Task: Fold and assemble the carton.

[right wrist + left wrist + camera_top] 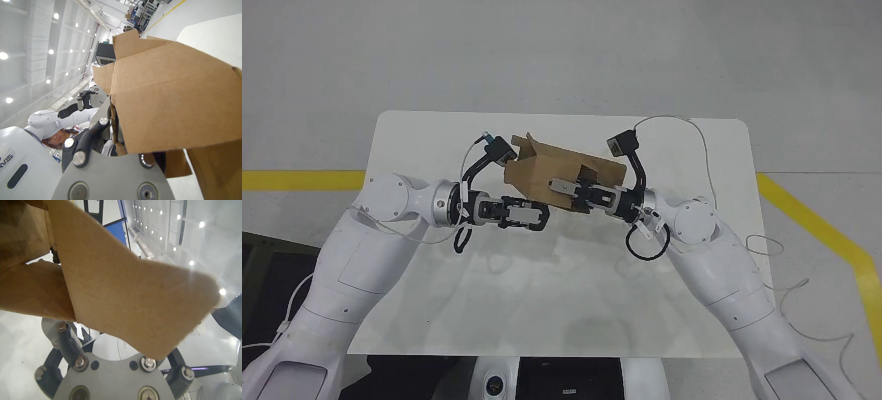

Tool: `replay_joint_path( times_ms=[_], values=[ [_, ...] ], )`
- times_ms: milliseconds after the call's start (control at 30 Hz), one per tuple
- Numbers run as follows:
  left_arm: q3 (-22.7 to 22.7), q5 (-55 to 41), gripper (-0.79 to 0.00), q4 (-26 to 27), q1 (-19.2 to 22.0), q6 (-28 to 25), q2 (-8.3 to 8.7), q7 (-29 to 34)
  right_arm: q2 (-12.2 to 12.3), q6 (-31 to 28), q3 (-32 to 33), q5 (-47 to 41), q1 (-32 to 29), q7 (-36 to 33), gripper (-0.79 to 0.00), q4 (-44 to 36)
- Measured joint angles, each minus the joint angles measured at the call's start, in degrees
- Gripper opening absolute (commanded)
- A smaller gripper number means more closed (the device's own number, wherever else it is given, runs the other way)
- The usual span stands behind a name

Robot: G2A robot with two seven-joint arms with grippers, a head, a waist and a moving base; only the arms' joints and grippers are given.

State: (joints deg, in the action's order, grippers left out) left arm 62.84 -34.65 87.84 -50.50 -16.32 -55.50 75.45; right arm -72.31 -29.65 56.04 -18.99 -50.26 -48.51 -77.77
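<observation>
Left pincer (539, 214), right pincer (562, 186) at carton (540, 166)

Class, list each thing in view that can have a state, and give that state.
Brown cardboard carton: partly assembled, flaps sticking out, between both grippers.
Left gripper: at carton's near left corner; open.
Right gripper: against carton's near side; shut.

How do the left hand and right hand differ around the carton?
The left hand sits beside the carton, over bare table; the right hand lies over the carton itself. The left hand is nearer the robot than the right hand. Both point inward.
</observation>
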Motion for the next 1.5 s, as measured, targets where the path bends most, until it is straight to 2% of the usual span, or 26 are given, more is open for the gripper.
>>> replay_joint_path(
  times_ms=[233, 500, 800, 967, 1100, 1500],
  values=[
    [0.4, 0.1, 0.000, 0.1, -0.2, 0.2, -0.03, 0.4, -0.3, 0.2, -0.5, -0.4, 0.4, -0.2, -0.785, 0.8],
    [2.2, -1.3, 0.000, -0.1, -1.0, 0.8, 0.27, 2.1, 0.1, 0.0, 2.4, -1.4, 1.2, -1.5, -0.785, 3.2],
    [7.5, -0.1, 0.000, -2.7, -2.4, -0.9, 1.09, -1.0, 1.4, 4.8, 5.1, -3.4, 1.8, -12.3, -0.785, 4.5],
    [9.2, 9.4, 0.000, -3.7, -2.5, -2.9, 1.62, -5.8, 1.9, 5.7, 5.8, -5.2, 2.4, -18.3, -0.785, 5.6],
    [8.9, 17.0, 0.000, -3.9, -2.9, -2.7, 1.83, -8.8, 2.1, 5.2, 6.3, -5.9, 2.7, -20.6, -0.785, 5.9],
    [5.3, 25.3, 0.000, -5.9, -1.2, 1.8, 1.38, -12.5, 2.2, 2.8, 6.0, -9.5, 3.3, -23.3, -0.785, 2.8]
  ],
)
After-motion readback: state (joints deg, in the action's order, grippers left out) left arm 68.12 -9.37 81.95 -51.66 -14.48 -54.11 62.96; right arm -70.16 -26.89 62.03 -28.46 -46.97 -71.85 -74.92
